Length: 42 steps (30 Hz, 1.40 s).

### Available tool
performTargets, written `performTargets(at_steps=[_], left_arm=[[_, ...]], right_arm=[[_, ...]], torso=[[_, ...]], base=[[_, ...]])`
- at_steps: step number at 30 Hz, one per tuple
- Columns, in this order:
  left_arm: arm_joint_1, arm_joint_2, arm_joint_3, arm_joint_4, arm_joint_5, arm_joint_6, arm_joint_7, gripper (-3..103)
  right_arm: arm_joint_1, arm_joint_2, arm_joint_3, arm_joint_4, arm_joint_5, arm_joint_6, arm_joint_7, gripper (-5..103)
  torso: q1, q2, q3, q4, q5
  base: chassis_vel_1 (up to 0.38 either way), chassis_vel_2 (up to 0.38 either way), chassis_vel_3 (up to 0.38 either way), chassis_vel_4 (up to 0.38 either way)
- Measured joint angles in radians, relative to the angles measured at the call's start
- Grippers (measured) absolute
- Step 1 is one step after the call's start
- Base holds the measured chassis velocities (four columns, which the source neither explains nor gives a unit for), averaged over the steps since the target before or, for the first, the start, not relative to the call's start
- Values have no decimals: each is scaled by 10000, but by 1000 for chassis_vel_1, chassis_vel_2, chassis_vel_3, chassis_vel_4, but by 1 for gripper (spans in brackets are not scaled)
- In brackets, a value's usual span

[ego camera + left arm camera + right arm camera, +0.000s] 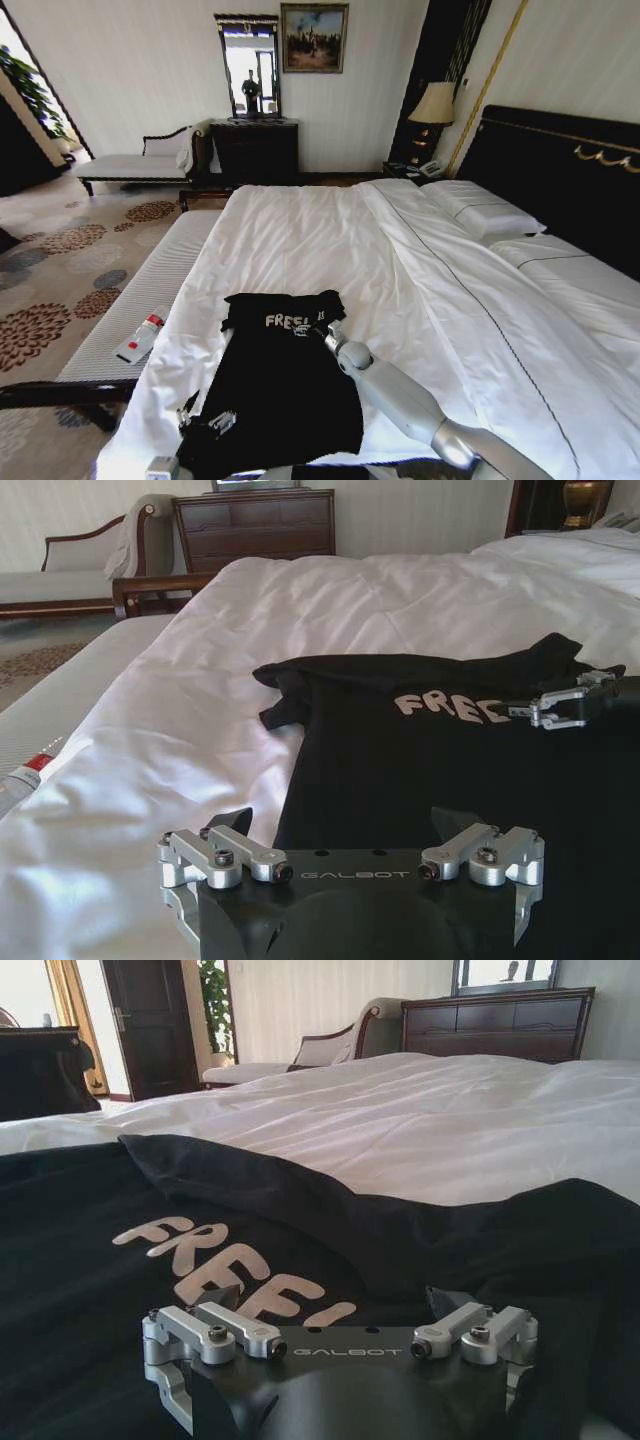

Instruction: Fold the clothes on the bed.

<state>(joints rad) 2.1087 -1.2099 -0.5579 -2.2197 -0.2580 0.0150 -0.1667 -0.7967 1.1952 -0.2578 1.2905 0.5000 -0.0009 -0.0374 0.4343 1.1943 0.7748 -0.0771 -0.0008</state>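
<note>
Black T-shirt (285,385): lies flat on the bed (330,225), near its foot edge, white lettering up. Right gripper (312,325): on the shirt's chest beside the lettering, fingers fully open. Left gripper (205,425): at the shirt's hem, fingers likewise fully open.

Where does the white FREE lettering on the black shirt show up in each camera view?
Head view: lettering at lower centre, near the right gripper.
Left wrist view: right of centre.
Right wrist view: lower left, above the gripper.
Shared landmark: dark wooden dresser.
</note>
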Motion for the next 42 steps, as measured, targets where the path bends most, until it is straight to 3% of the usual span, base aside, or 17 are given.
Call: performTargets(at_steps=[3,9,28,34,42], left_arm=[[-49,-20,130,62,-39,1,-5,100],[-226,-32,303,133,-33,131,-33,100],[-304,184,-95,173,-576,252,-68,100],[-353,184,-238,297,-764,232,-27,100],[-613,195,173,317,-703,400,-134,100]], right_arm=[[-529,-266,131,686,178,-228,101,100],[-417,-118,179,336,248,-196,132,100],[2995,1690,-748,-3911,1003,328,-19,100],[4125,2215,-400,-4815,2024,-232,262,100],[3874,1956,251,-4139,2072,-279,636,100]], torso=[[-3,1,-1,-2,0],[-4,3,-2,-1,1],[-2,1,1,1,-1],[0,0,1,3,0],[0,0,0,2,1]], base=[[0,0,0,0],[0,0,0,0],[0,0,0,0],[0,0,0,0],[0,0,0,0]])
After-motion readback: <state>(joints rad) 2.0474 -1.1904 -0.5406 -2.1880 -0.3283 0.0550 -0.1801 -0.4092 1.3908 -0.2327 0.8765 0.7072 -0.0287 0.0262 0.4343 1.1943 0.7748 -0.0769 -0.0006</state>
